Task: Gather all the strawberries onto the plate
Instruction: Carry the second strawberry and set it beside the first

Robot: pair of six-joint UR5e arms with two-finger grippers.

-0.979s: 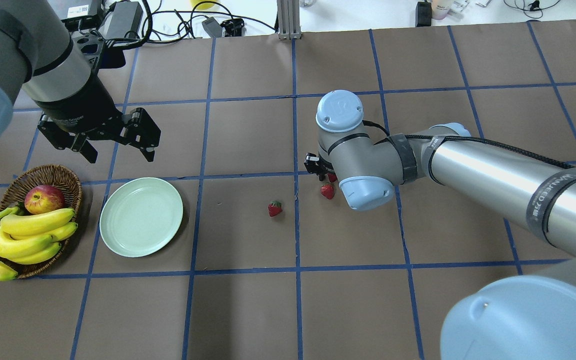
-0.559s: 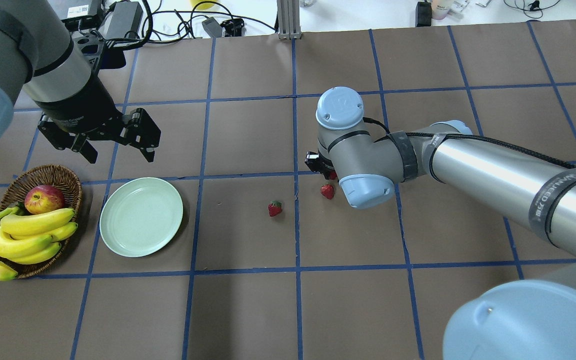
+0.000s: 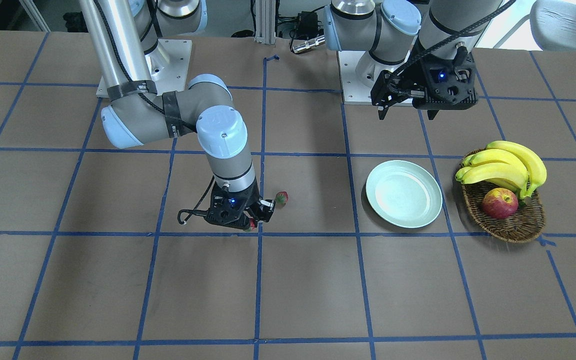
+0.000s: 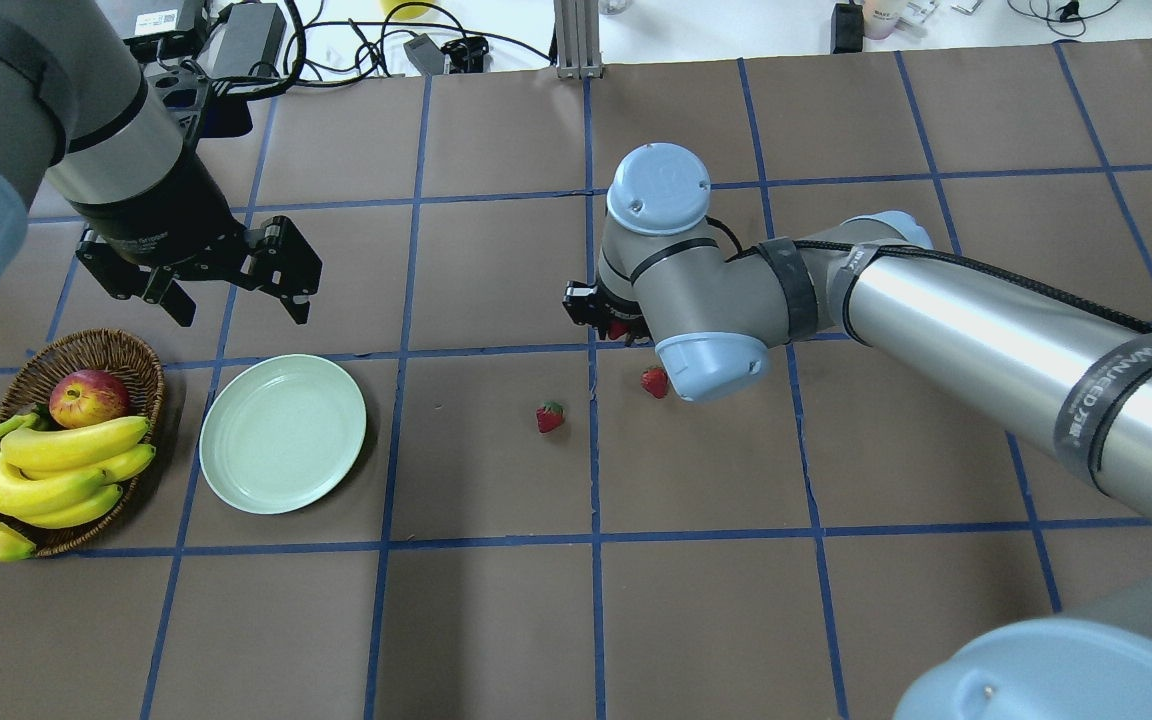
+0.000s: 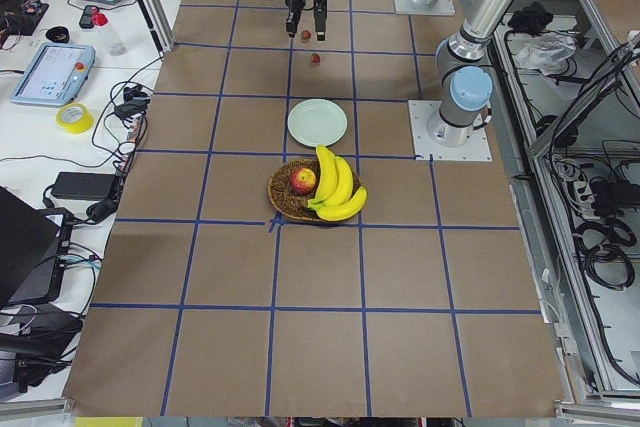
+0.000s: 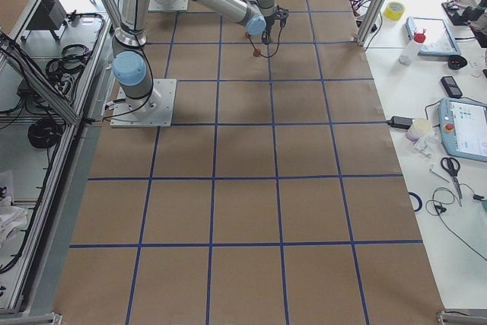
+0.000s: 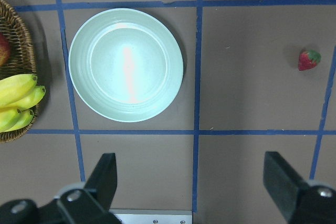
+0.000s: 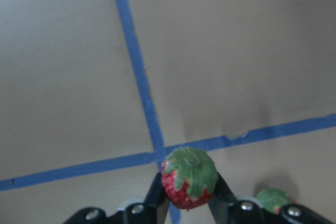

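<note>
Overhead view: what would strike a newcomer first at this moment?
The right gripper, near the middle of the table, pinches a strawberry. Two loose strawberries lie close by, and the plate on the left sits empty. The left gripper hangs open, raised near the plate.

The table (image 4: 496, 620) is covered w/ brown paper and divided into squares by blue tape lines (image 4: 596, 600). Beyond its far edge a white bench (image 4: 736, 25) is seen w/ black cables (image 4: 298, 45) & a power brick (image 4: 246, 40); an aluminium post (image 4: 576, 35) is fixed at mid-edge. On a white side desk (image 6: 411, 74) a yellow tape roll (image 6: 394, 11), scissors (image 6: 450, 169) & a tablet (image 6: 464, 127) are laid. A grey chair (image 3: 563, 22) is seen past one table corner.
</note>
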